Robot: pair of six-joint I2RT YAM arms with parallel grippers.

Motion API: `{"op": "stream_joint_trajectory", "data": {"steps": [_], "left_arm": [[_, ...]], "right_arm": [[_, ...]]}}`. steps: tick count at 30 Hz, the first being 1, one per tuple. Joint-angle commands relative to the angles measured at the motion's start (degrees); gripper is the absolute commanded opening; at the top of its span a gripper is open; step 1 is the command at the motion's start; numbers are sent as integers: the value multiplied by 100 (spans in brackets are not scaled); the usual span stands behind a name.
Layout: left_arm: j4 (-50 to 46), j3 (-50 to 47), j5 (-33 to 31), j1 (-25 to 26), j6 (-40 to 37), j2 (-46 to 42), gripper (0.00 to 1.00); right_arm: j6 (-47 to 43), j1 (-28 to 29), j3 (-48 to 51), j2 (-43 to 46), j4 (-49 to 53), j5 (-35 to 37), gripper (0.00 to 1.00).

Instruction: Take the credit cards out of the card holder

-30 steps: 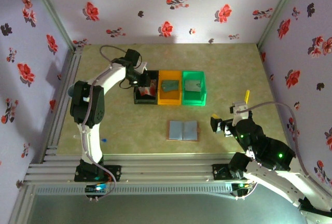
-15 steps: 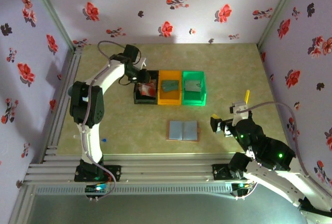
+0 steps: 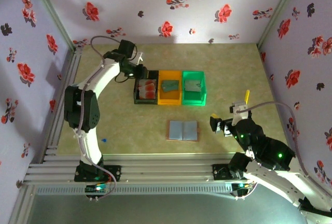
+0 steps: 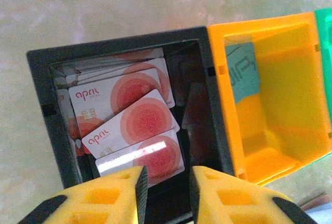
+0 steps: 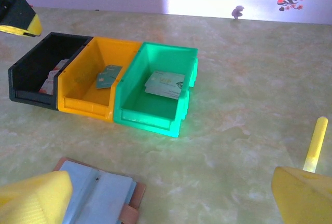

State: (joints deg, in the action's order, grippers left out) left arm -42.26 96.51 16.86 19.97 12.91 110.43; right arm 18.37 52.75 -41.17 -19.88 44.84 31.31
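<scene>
The card holder [image 3: 182, 130] lies open on the table, blue-grey inside up, pinkish-tan edge showing; its corner [image 5: 98, 193] sits between my right fingers' view. Several credit cards [image 4: 129, 115], pale with red-orange circles, lie stacked in the black bin [image 3: 139, 97]. My left gripper [image 4: 165, 193] hovers over the bin's back-left rim, jaws slightly apart with nothing between them; from above the left gripper [image 3: 141, 72] is by the bin's back-left corner. My right gripper [image 3: 220, 124] rests wide open and empty to the right of the holder.
An orange bin [image 3: 169, 99] with a teal card [image 4: 244, 73] and a green bin [image 3: 194, 101] with a pale card [image 5: 165, 85] stand right of the black one. A yellow peg [image 5: 316, 146] stands by the right gripper. Flowered walls enclose the table.
My left gripper has risen out of the black bin, uncovering the red-blotched cards lying in it. The right arm and the card holder have not moved.
</scene>
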Motion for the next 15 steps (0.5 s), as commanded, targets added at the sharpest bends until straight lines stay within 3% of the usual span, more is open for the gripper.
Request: {"op": "stream_joint_trajectory", "data": {"steps": [1, 9, 10, 11, 15], "left_arm": [[-98, 156, -118, -45, -86, -435, 32], [241, -33, -369, -44, 56, -1266, 61], [360, -150, -408, -44, 76, -1450, 74], [505, -264, -443, -45, 95, -1607, 98], [967, -756, -635, -43, 100, -2283, 100]], "right_arm": [[-105, -42, 61, -7, -90, 2, 99], [-72, -48, 69, -14, -96, 68, 99], [-70, -54, 75, -14, -94, 77, 99], [-64, -47, 79, -12, -93, 99, 99], [-45, -54, 83, -42, -91, 147, 99]]}}
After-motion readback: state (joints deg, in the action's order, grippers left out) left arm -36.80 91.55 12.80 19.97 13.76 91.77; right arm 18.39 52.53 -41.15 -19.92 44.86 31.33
